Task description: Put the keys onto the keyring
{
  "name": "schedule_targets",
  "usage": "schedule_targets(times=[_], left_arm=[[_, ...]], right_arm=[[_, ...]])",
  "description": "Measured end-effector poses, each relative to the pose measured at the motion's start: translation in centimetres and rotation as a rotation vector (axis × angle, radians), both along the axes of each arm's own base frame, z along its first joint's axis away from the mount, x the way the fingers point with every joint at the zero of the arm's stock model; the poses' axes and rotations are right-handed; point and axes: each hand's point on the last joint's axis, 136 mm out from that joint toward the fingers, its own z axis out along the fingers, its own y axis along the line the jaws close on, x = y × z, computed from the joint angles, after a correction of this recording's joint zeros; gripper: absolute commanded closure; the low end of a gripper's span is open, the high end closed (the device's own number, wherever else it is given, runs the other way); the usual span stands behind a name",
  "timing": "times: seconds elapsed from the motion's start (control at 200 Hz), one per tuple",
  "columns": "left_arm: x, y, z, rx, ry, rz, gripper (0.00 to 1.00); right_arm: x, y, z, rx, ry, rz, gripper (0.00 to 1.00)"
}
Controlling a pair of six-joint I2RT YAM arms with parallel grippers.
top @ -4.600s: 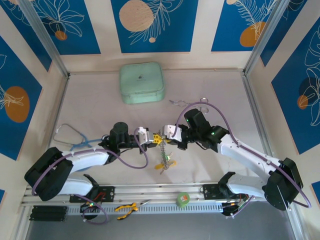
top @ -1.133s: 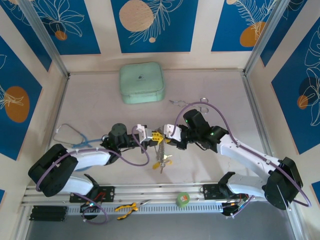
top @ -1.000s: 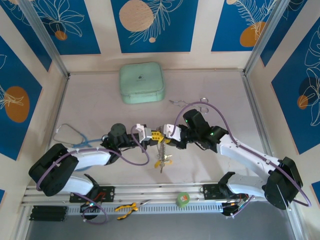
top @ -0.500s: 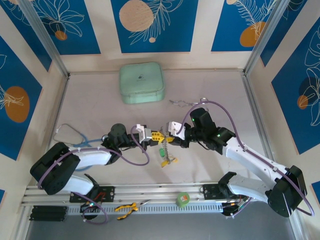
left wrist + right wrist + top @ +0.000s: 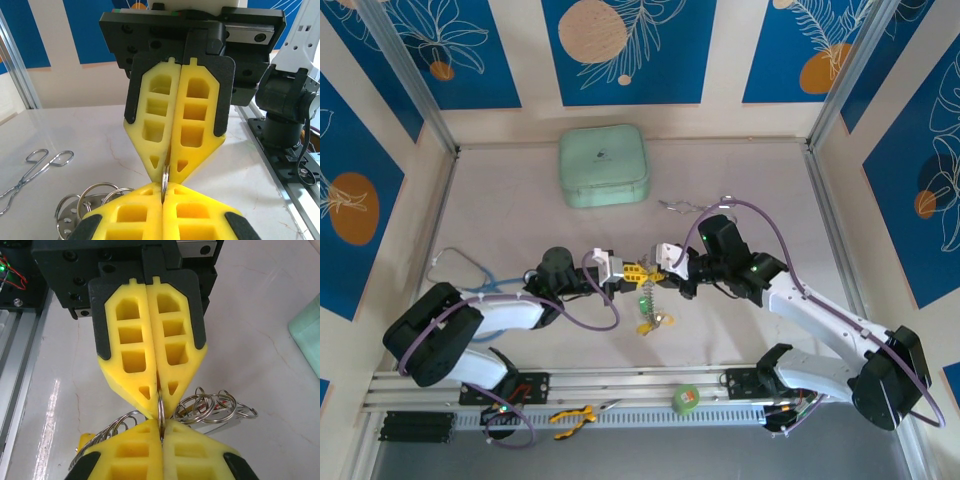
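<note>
Above the table point(image 5: 520, 215), left claw point(image 5: 163, 192) and right claw point(image 5: 161, 429) meet tip to tip, both pinching the keyring point(image 5: 160, 409), probably bracing it for threading; keys point(image 5: 650, 313) dangle below.

Above the table point(image 5: 520, 215), the left gripper point(image 5: 631, 270) and right gripper point(image 5: 654, 274) meet tip to tip, the keyring point(image 5: 161, 410) between them, keys point(image 5: 649, 317) beneath it, a case point(image 5: 604, 165) well behind, forceps point(image 5: 682, 207) behind the right one.
</note>
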Motion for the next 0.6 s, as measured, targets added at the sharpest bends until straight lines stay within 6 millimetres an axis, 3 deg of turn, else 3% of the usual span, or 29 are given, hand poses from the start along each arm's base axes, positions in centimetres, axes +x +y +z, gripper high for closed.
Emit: schedule_targets(times=[0.06,0.175,0.6], left_arm=[[0.3,0.1,0.0,0.0,0.003,0.02,0.68],[0.8,0.2,-0.3,0.013,-0.011,0.052,0.68],[0.7,0.6,-1.8,0.139,-0.027,0.059,0.82]], right_arm=[[-0.1,0.0,-0.1,-0.003,0.004,0.007,1.0],[-0.2,-0.1,-0.3,-0.026,0.005,0.013,1.0],[0.0,0.3,-1.2,-0.243,-0.041,0.051,1.0]])
